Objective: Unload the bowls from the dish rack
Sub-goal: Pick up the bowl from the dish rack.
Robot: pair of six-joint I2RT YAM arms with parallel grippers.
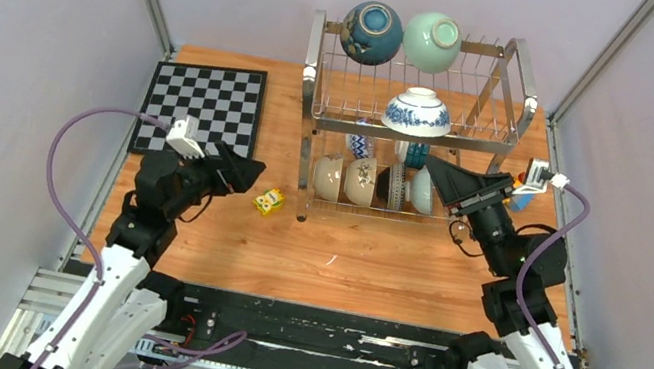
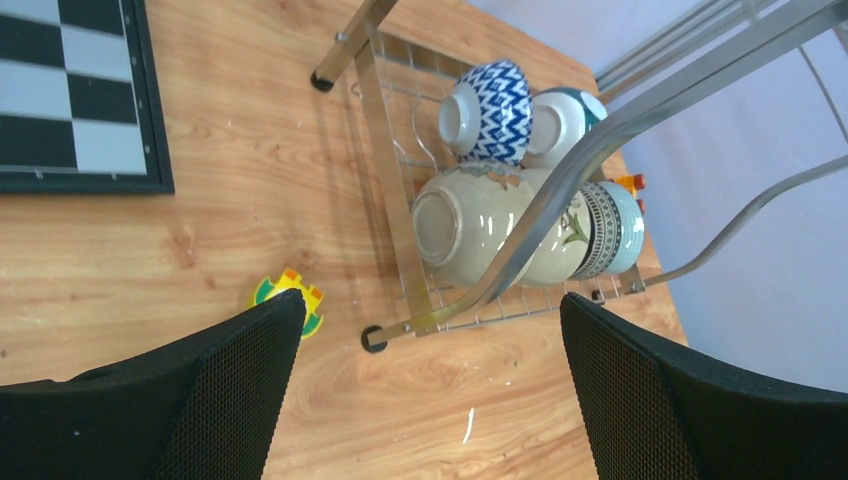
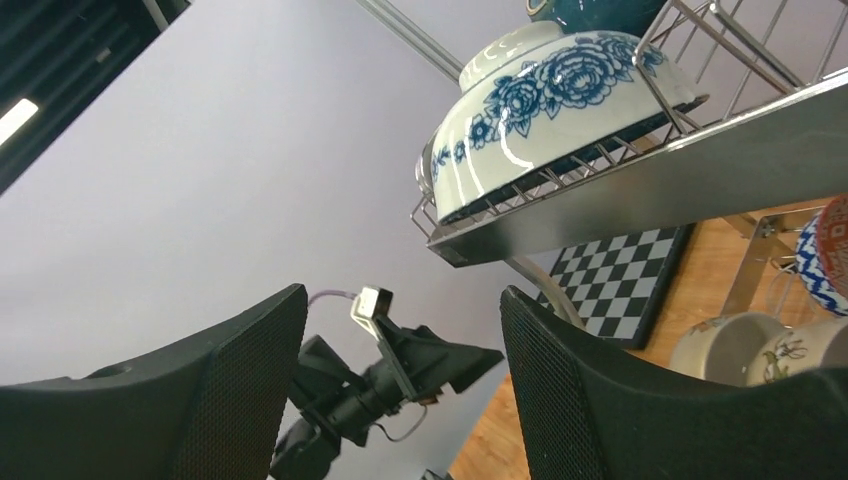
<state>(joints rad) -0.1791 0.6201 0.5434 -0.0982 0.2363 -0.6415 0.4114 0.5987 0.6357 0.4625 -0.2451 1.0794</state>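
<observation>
The wooden table carries the dish rack, a two-tier frame of chrome tube and thin wire, at 1 o'clock in the top view. The chessboard lies at 10 o'clock. The left gripper hovers at 8 o'clock of the rack, its fingers wide apart and empty. The right gripper, at the rack's 4 o'clock beside the lower tier, is also parted around nothing. Every bowl sits in the rack. A dark blue bowl and a mint bowl stand on edge at the top, and a flowered bowl lies upside down on the upper shelf. Two cream bowls and a dark-banded bowl are lined up below. Only the left wrist view shows the zigzag bowl plainly, and only the right wrist view shows the flowered bowl from beneath. A yellow block lies at the rack's 7 o'clock.
</observation>
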